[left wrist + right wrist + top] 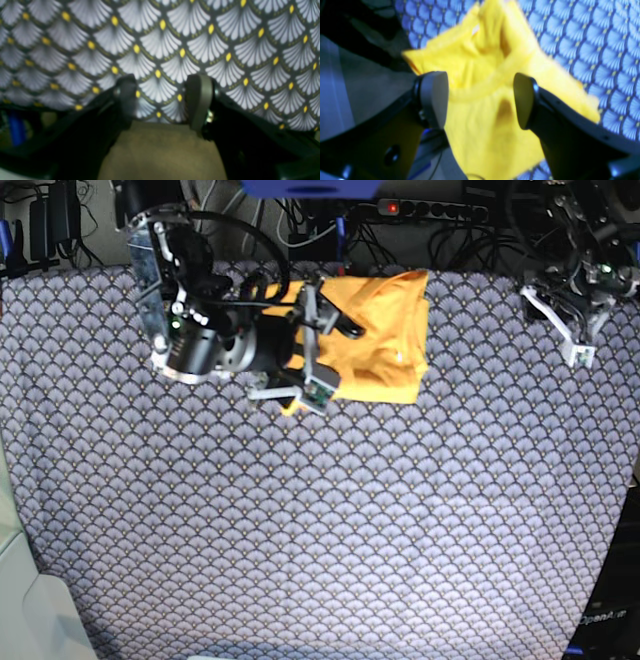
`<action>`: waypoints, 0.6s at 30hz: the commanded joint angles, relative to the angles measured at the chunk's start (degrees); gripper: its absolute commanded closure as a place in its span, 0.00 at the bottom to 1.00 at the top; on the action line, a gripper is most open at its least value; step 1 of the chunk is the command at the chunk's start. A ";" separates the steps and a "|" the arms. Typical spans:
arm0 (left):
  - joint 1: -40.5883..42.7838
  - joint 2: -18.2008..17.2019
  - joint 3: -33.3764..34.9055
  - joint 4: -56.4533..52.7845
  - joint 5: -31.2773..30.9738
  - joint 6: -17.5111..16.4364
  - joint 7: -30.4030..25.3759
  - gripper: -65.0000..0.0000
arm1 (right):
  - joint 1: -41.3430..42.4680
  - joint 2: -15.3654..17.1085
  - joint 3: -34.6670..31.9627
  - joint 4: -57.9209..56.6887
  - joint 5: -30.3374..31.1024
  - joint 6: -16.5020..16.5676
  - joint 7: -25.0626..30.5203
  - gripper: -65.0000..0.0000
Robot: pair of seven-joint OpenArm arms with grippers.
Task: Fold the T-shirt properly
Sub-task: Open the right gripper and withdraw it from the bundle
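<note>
The yellow T-shirt [375, 340] lies bunched up at the far edge of the patterned cloth [330, 520]. The right gripper [481, 100] hangs over it, jaws wide apart, holding nothing. The left gripper [161, 100] is far off at the cloth's corner, jaws apart and empty.

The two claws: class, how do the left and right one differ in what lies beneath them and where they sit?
1. The right claw hangs over the yellow T-shirt; the left claw sees only the patterned cloth.
2. The right claw works near the table's back middle; the left claw sits at the far corner.
Both stand open, holding nothing.
</note>
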 commanded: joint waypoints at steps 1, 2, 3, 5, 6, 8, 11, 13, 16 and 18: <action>0.76 -0.45 -0.28 1.96 -0.49 -0.10 -0.40 0.50 | 0.95 -0.04 0.06 0.11 1.17 0.21 0.94 0.36; 1.38 -0.36 -0.28 3.02 -0.75 -0.10 -0.48 0.50 | 1.04 -0.39 -0.12 -0.68 1.08 0.21 0.94 0.36; 1.64 -0.27 -0.36 3.72 -0.75 -0.10 -0.48 0.50 | 1.30 -0.65 -0.12 -1.74 0.99 0.21 1.03 0.36; 2.08 -0.27 -0.36 4.69 -0.75 -0.10 -0.31 0.50 | 3.15 -0.91 -0.47 -5.17 0.99 0.21 1.12 0.36; 2.17 -0.27 -0.36 5.04 -0.75 -0.10 -0.31 0.50 | 3.76 -1.00 -0.82 -6.93 0.99 0.21 2.00 0.36; 3.05 -0.18 -0.36 5.22 -0.84 -0.10 -0.22 0.50 | 4.29 -0.83 -2.14 -10.62 0.99 0.21 5.69 0.36; 4.02 -0.18 -0.36 5.22 -0.84 -0.10 -0.66 0.50 | 6.66 -0.83 -5.39 -16.51 0.99 0.21 10.09 0.36; 4.54 -0.18 -0.36 5.22 -0.84 -0.10 -0.75 0.50 | 8.95 -1.09 -7.24 -20.73 1.17 0.21 11.76 0.36; 5.51 -0.18 0.08 5.22 -0.84 -0.10 -0.75 0.50 | 11.67 -1.53 -8.38 -25.92 0.99 0.21 14.39 0.36; 5.69 -0.18 0.08 5.22 -0.84 -0.10 -0.84 0.50 | 13.34 -1.62 -8.38 -29.61 0.91 0.21 16.24 0.36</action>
